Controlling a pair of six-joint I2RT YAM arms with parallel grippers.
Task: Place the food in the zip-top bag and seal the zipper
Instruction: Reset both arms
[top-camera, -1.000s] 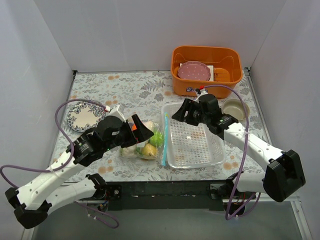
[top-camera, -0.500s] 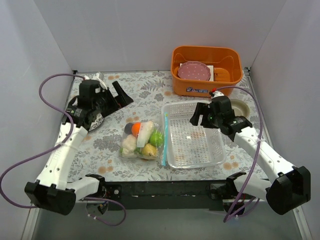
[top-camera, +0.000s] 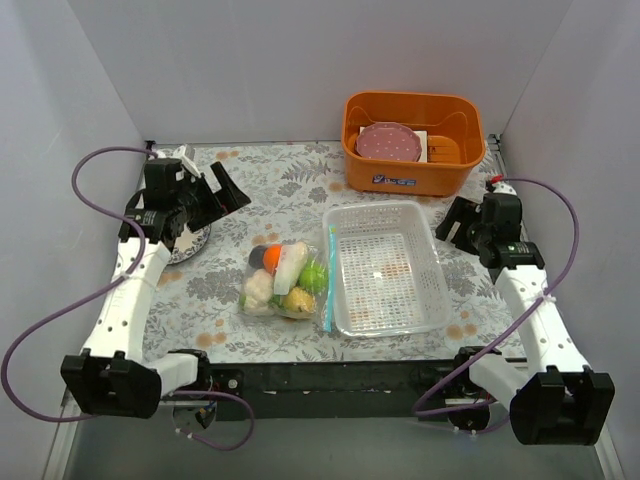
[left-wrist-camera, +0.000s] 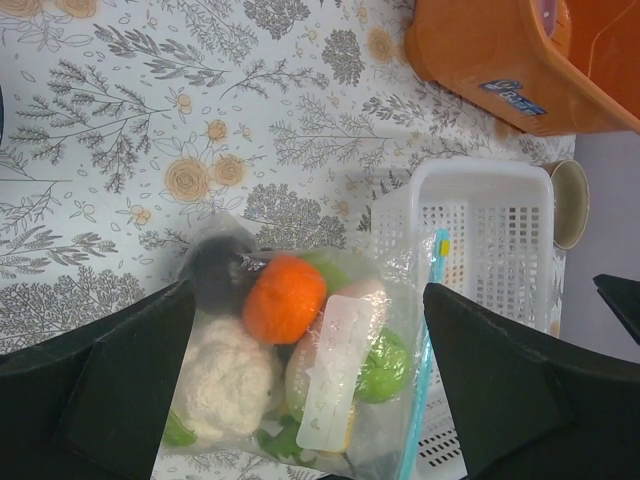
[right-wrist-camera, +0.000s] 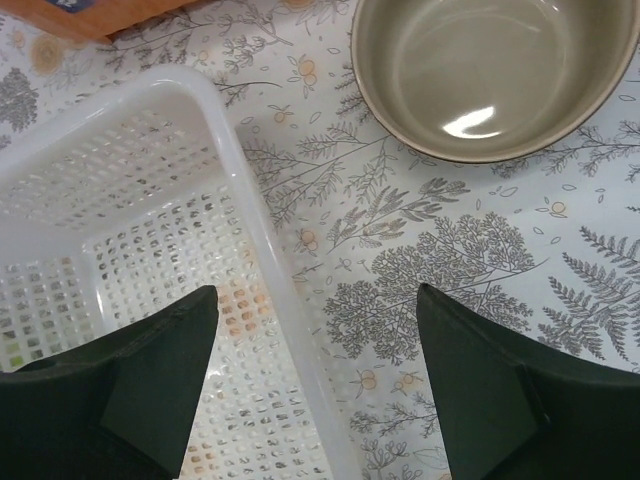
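A: Moved: both arms pulled back from the zip-top bag (top-camera: 262, 300). The left claw (top-camera: 232, 190) is now at upper left of the frame, the right claw (right-wrist-camera: 315, 292) at the right edge beside the bowl (right-wrist-camera: 495, 75).
B: Bag?
A: On the worktop (top-camera: 280, 170), lower centre, against the tray (top-camera: 385, 265). Food (top-camera: 290, 272) is inside, with the orange (left-wrist-camera: 284, 298) on top. The zipper (top-camera: 329, 275) is on the tray side.
B: Claws?
A: Both released, jaws wide, grasping nothing.
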